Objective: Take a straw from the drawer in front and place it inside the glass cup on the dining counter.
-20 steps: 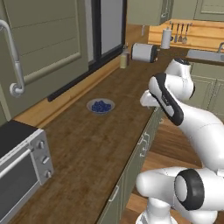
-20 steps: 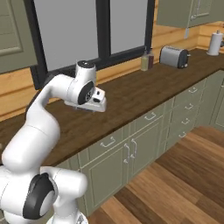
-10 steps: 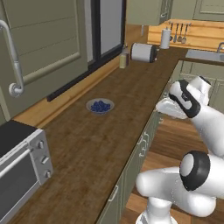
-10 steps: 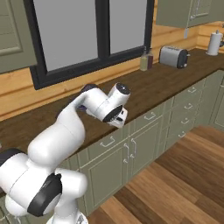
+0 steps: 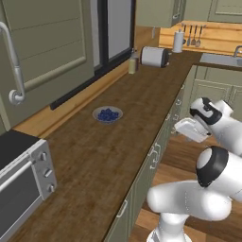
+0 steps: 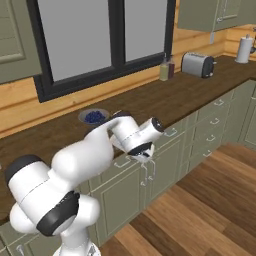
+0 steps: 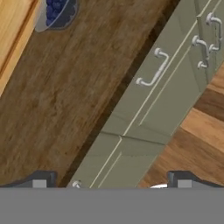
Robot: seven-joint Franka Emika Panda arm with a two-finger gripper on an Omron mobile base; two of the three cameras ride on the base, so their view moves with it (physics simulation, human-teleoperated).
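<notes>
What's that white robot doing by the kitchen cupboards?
The robot arm has its gripper in front of the green cabinets, just past the edge of the wooden worktop. The gripper is open and holds nothing. Its hand camera looks at a shut drawer with a silver handle. No straw is out yet. A bowl of blueberries sits on the worktop nearby.

the gripper (image 6: 145, 156) hangs in front of the closed drawer (image 6: 167, 135), above the level of the worktop (image 6: 165, 97).
</notes>
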